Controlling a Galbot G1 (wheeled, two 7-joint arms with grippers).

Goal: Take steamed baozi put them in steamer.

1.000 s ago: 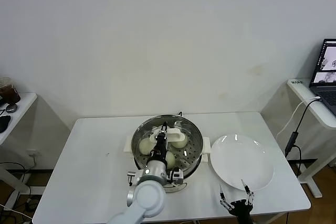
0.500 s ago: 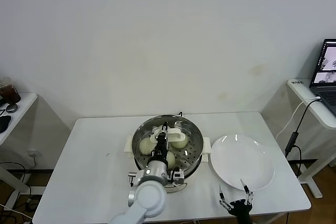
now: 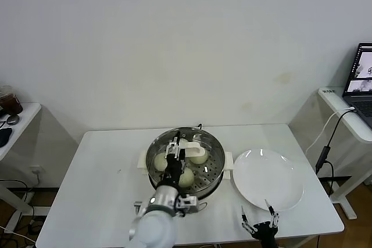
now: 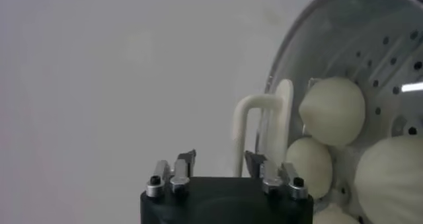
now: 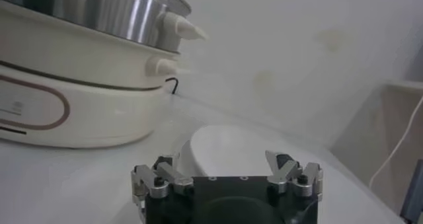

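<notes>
1. The table (image 3: 99,184) is the biggest thing here, white and carrying everything else; the steamer stands at its middle and the plate just to the right of it.

2. The steamer (image 3: 216,169) is a shiny steel pot with a holed tray inside and pale handles on each side. A white looped handle (image 4: 254,123) (belonging to the glass lid lying on the steamer) stands on top, above the buns.

3. The plate (image 3: 268,179) lies flat and bare; no bun is left on it, so the loading looks finished or nearly so.

4. The left gripper (image 3: 173,150) hangs over the steamer lid above the buns, its fingers well apart and holding nothing, as the left wrist view (image 4: 220,162) shows.

5. The right gripper (image 3: 259,219) waits low at the table's near edge beside the plate, fingers spread wide and empty.

6. The steamed baozi (image 3: 199,156) sit on the tray inside the steamer; three show plainly from the head view and parts of four from the left wrist view (image 4: 332,111), packed close, some touching.

7. What could go wrong, as I judge it: the left arm must draw clear of the lid's handle, and a sideways drift could shift the lid, or knock the upright white handle just beside its fingers. A straight rise avoids both.
</notes>
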